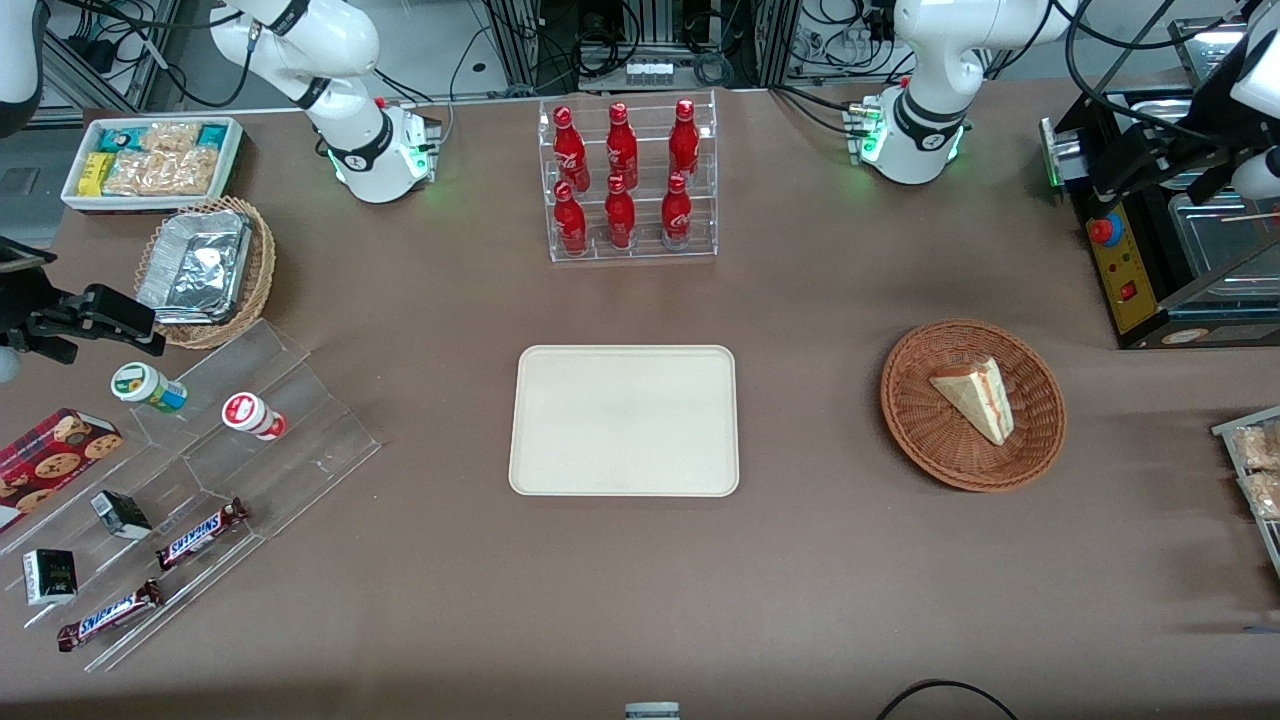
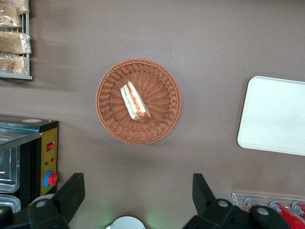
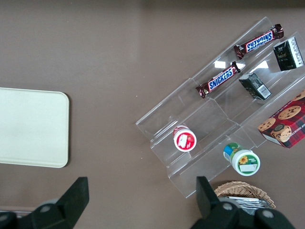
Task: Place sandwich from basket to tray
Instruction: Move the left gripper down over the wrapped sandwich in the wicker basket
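The brown surface [image 1: 820,560] carries the cream tray [image 1: 624,420], bare, with the reddish wicker basket [image 1: 925,440] well apart from it toward the working arm's end. The sandwich [image 1: 976,397] lies inside the basket, filling edge showing. The end effector [image 2: 138,191] hangs high and off to one side of the basket, fingers [image 2: 71,193] spread wide, holding nothing.

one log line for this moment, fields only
stage: pre-grasp | gripper: open, raised above the table, apart from basket | sandwich: in basket | tray: bare
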`<state>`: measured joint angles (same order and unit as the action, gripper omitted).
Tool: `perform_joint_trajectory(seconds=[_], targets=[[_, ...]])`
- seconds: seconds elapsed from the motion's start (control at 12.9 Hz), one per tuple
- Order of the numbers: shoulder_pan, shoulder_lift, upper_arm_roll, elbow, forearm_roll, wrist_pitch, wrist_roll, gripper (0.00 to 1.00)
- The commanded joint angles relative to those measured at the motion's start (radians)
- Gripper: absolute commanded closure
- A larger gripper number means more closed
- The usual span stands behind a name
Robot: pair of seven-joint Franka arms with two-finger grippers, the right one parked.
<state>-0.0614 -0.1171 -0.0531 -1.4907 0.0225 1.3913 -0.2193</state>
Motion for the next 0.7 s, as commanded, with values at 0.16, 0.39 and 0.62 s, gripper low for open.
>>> perform_joint_trajectory(seconds=[0.16,0.39,0.62], targets=[[-0.012,-0.003,-0.008,-0.011,-0.003,-0.048,-0.003,0.0],[0.003,0.045,-0.002,-0.077,0.005,-0.032,-0.076,0.0],[0.055,0.071,0.001,-0.184,-0.003,0.09,-0.233,0.0]])
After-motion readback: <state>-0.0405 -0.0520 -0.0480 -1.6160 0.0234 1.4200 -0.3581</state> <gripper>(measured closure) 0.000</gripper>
